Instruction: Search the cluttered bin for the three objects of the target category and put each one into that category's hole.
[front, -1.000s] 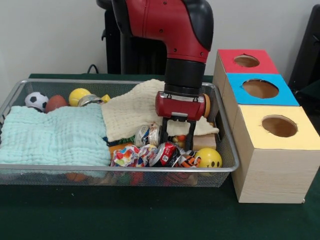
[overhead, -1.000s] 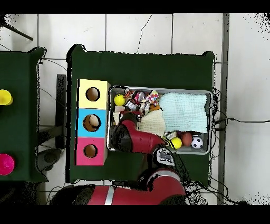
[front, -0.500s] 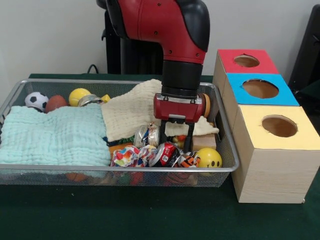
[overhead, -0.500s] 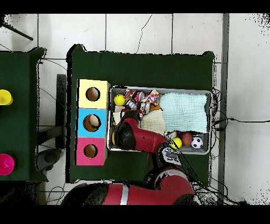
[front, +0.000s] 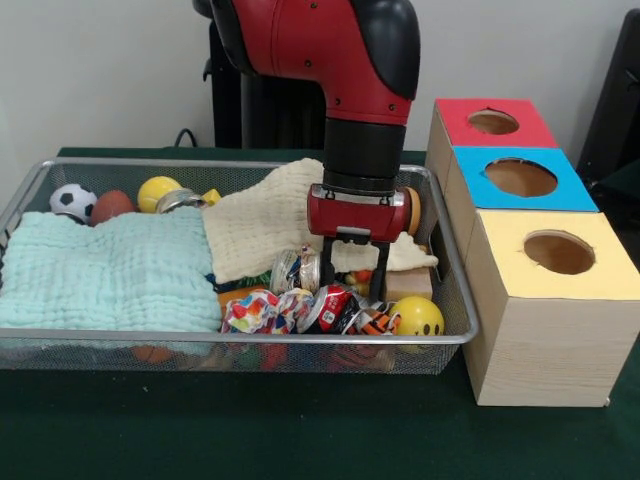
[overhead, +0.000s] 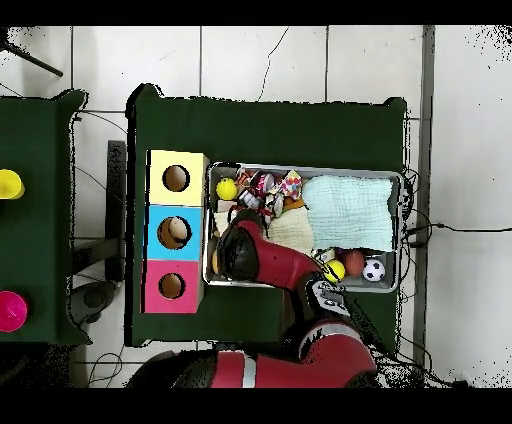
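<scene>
1. Since the frame a second ago, you are seeing the gripper (front: 352, 282) sitting in the same place over the same clutter; nothing in the wire bin (front: 455, 300) has shifted.
2. Starting at the far left of the front view, you are looking at a soccer ball (front: 72, 201), a reddish-brown ball (front: 111, 206) and a yellow ball (front: 158, 192) lining up along the bin's far side.
3. A mint cloth (front: 105, 270) is covering the bin's left half, touching a cream cloth (front: 265, 222) just to its right.
4. In the near middle, crumpled colourful cans (front: 300, 305) are lying in a heap against the near wall.
5. The gripper is hanging over that heap with its two black fingers (front: 327, 262) spread apart and pointing down, clasping nothing.
6. Just right of the cans, a yellow smiley ball (front: 418, 317) is resting in the near right corner.
7. Right of the bin, you are seeing three boxes in a row: a yellow-topped box (front: 555, 262) nearest, a blue-topped box (front: 520, 178) behind it and a red-topped box (front: 492, 122) farthest, each with a round hole.
</scene>
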